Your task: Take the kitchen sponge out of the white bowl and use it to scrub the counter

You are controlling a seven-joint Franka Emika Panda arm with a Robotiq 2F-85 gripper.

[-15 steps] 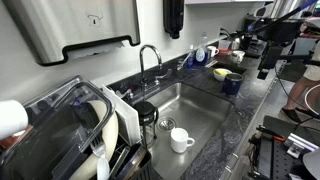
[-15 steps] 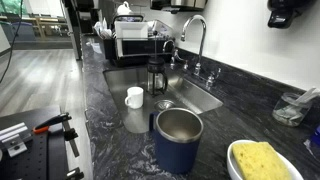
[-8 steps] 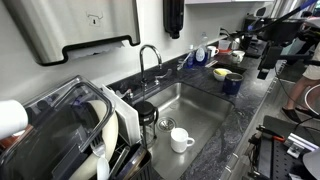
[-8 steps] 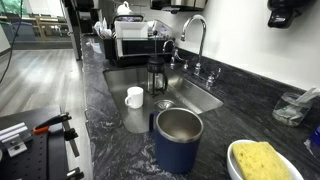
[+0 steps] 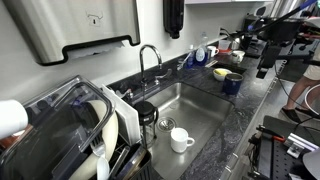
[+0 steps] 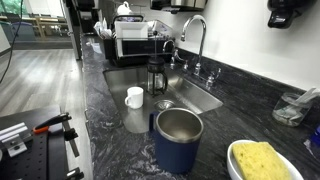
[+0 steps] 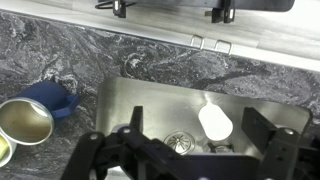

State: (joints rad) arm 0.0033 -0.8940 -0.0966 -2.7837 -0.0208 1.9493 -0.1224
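Observation:
The yellow kitchen sponge [image 6: 262, 160] lies in the white bowl [image 6: 233, 158] on the dark stone counter, next to a blue metal-lined mug [image 6: 178, 140]. In an exterior view the sponge [image 5: 221, 72] and bowl sit beyond the sink, with the blue mug [image 5: 232, 84] beside them. My gripper [image 5: 264, 58] hangs high above the counter, well apart from the bowl; it also shows at the top corner of an exterior view [image 6: 286, 12]. In the wrist view the gripper [image 7: 198, 128] is open and empty, looking down on the sink, with the blue mug [image 7: 30, 115] at the left.
A steel sink [image 5: 205, 105] holds a white mug [image 5: 181, 139] and a French press [image 5: 146, 115]. A faucet [image 5: 150, 60] stands behind it. A dish rack [image 5: 70, 130] with plates fills the near side. A crumpled plastic container [image 6: 292, 107] sits by the wall.

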